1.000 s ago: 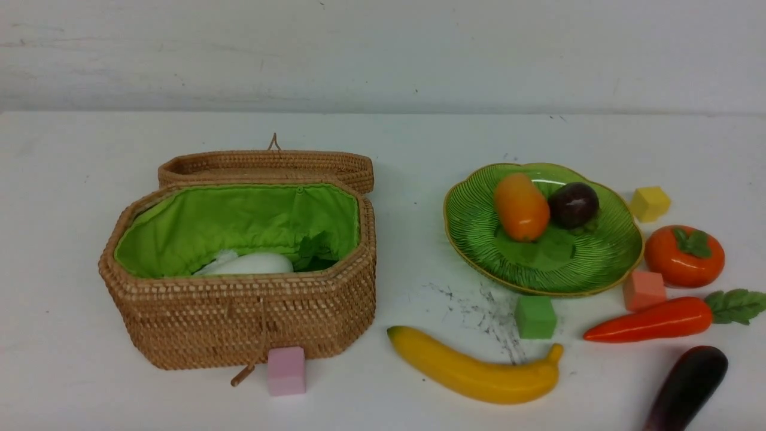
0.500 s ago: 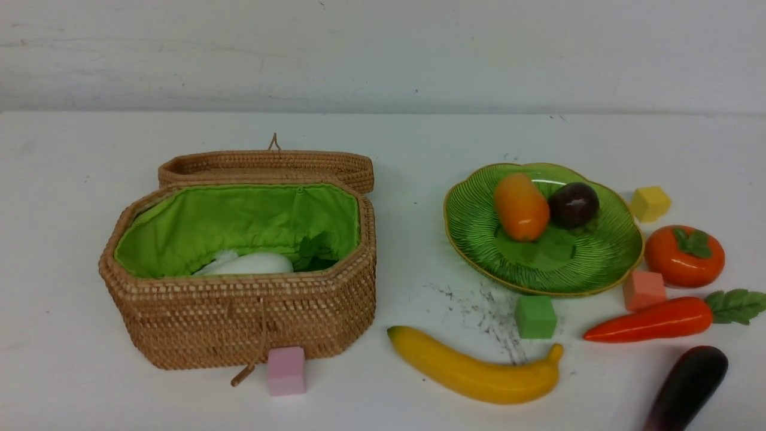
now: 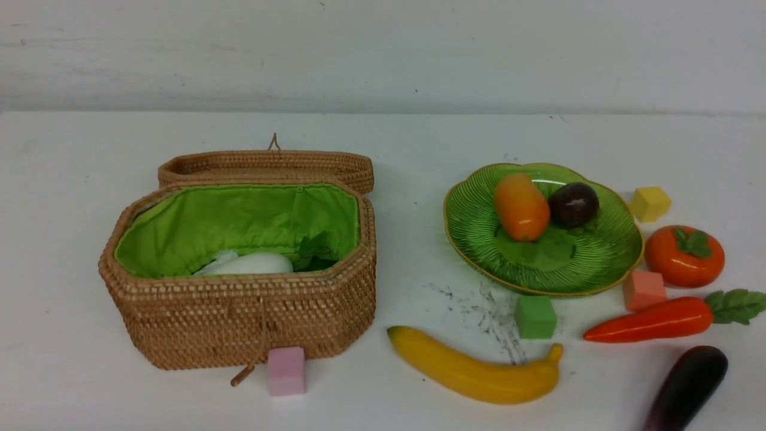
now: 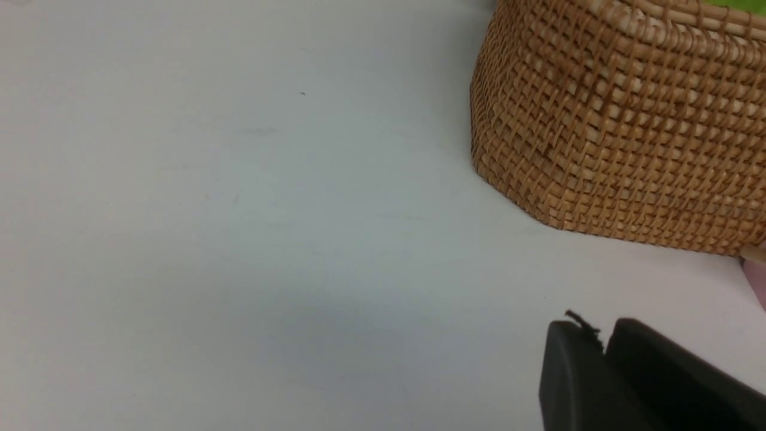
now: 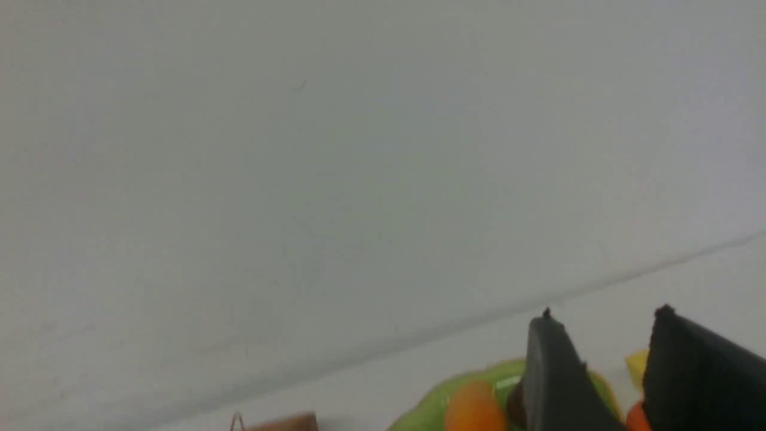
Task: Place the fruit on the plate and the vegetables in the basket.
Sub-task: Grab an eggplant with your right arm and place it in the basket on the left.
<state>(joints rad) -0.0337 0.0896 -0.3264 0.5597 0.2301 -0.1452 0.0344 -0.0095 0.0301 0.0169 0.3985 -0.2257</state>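
Observation:
The open basket (image 3: 239,317) stands at the left with a white radish (image 3: 251,263) in its green lining. On the green plate (image 3: 473,239) lie the orange mango (image 3: 520,206) and the dark purple ball (image 3: 573,205). The banana (image 3: 473,371), persimmon (image 3: 684,255), carrot (image 3: 652,321) and eggplant (image 3: 688,386) rest on the table. Neither gripper shows in the front view. My left gripper (image 4: 600,336) is shut and empty, low over the table beside the basket (image 4: 628,131). My right gripper (image 5: 604,314) is open and empty, raised, with the plate (image 5: 437,401) beyond it.
Foam cubes lie about: yellow (image 3: 650,203), salmon (image 3: 644,290), green (image 3: 535,316) near the plate, pink (image 3: 286,370) against the basket's front. The basket's lid (image 3: 266,164) hangs open behind it. A white wall closes off the table's far edge.

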